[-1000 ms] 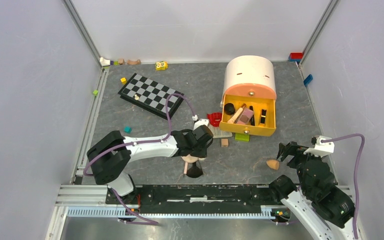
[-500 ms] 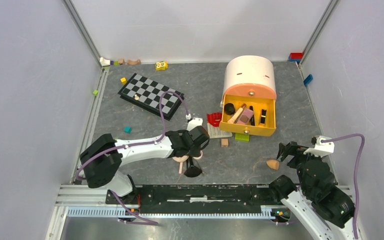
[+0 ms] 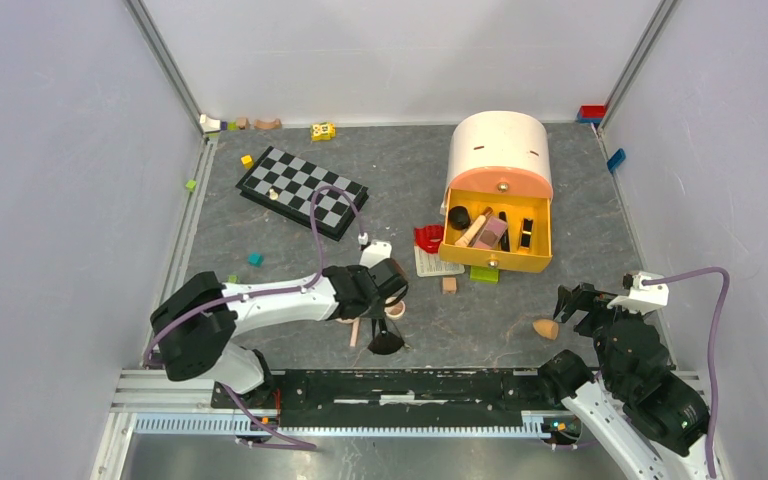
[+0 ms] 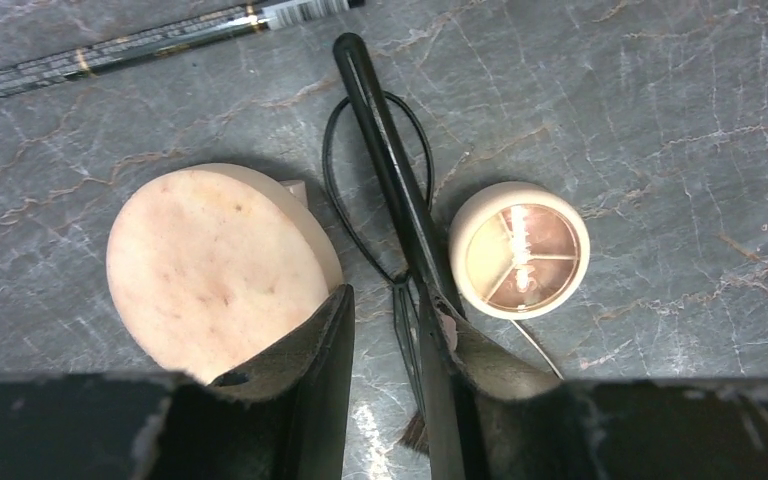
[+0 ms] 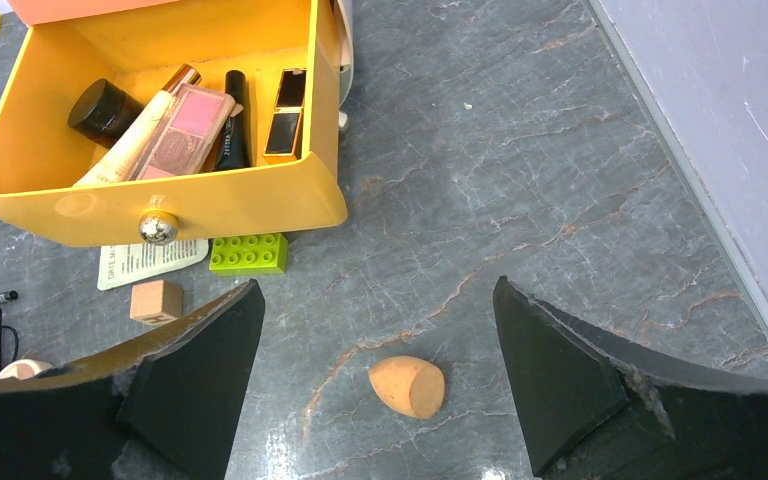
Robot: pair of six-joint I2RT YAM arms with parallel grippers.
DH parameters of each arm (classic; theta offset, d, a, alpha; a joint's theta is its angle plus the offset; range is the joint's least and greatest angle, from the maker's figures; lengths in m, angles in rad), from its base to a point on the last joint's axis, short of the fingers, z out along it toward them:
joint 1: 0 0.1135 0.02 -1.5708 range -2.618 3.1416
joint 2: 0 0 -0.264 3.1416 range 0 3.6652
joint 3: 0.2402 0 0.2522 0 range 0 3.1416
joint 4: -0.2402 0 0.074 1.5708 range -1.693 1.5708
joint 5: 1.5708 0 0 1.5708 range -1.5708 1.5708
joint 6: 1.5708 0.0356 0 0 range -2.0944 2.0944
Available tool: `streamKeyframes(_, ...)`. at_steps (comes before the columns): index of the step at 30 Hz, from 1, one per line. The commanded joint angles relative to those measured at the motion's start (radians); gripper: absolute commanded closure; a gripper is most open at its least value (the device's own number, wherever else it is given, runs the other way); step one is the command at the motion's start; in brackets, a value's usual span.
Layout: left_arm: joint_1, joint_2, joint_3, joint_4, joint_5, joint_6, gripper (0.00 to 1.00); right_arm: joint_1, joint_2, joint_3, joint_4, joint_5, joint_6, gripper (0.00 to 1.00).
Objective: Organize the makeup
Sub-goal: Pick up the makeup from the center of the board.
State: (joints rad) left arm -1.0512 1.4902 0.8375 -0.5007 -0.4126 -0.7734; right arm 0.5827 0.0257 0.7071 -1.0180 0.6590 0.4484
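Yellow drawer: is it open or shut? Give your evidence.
Open. The yellow drawer is pulled out from the peach cabinet, its inside exposed, holding a pink palette and a black jar.

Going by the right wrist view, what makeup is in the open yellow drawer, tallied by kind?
Jars: 1, round black jar
Tubes: 3, cream gold-capped tube, slim black tube, black-gold tube
Palettes: 1, pink palette
Total in the yellow drawer: 5
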Motion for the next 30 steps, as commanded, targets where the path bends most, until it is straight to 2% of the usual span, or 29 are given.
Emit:
streamKeyframes(1,0.011,-0.059,-0.001,-0.035,-0.072,-0.049,0.62,0.007,-0.006,0.000,0.016,0.018,0.009,0.08)
streamKeyframes(7,0.010,-0.107,0.035,0.034,0.002,0.011,0.55,0.007,-0.007,0.000,0.015,0.018,0.009,0.08)
streamKeyframes(13,0.009,-0.024,0.094,0.082,0.081,0.062,0.46,0.007,-0.009,0.000,0.014,0.017,0.009,0.08)
streamKeyframes(26,0.011,0.108,0.147,0.088,0.098,0.072,0.26,0.006,-0.012,0.000,0.015,0.011,0.005,0.08)
streamKeyframes(30,0.010,0.119,0.156,0.086,0.093,0.080,0.23,0.007,-0.018,0.000,0.019,0.009,0.001,0.08)
